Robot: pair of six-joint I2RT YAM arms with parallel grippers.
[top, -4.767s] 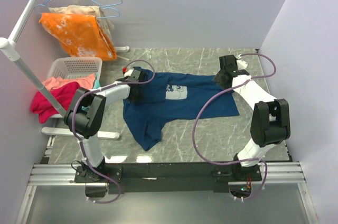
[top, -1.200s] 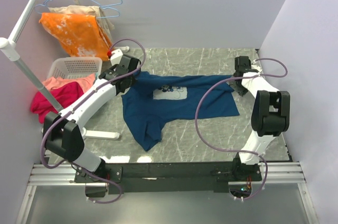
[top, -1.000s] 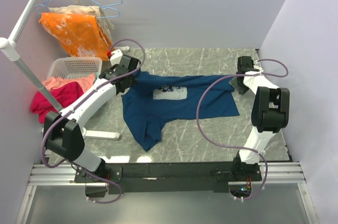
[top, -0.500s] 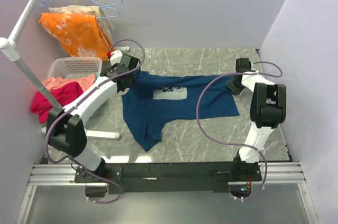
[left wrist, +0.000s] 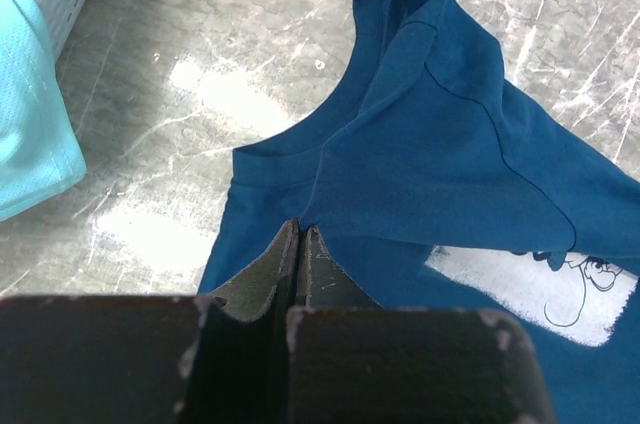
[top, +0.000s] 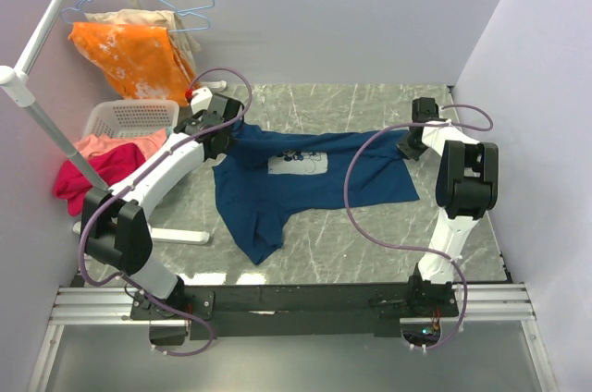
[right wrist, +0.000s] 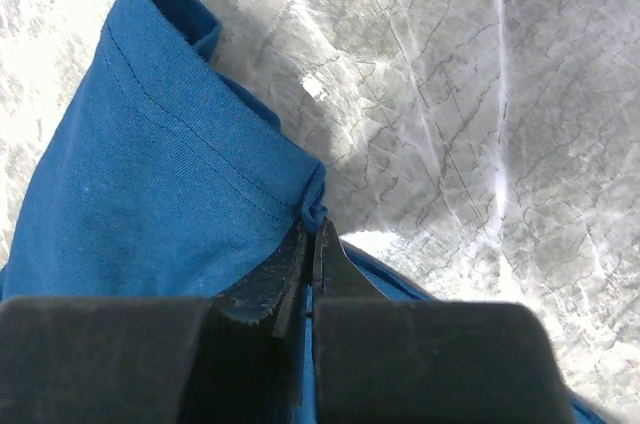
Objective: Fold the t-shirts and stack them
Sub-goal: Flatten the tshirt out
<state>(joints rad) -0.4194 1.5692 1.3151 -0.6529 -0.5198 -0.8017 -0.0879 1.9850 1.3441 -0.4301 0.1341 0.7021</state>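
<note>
Grips the navy t-shirt (top: 314, 184) at its two far ends: left pincer (left wrist: 301, 234) pressed together on a ridge of cloth beside the neckline, right pincer (right wrist: 311, 229) pinching a folded edge by a stitched hem. Leaves the rest lying print-up on the worktop (top: 370, 235). Likely handles light, limp and quick to bunch; best taken by seams and hems, then drawn taut evenly.

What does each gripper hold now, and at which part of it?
Both hold the navy t-shirt: the left gripper pinches a fold beside the neckline, the right gripper a hemmed edge.
</note>
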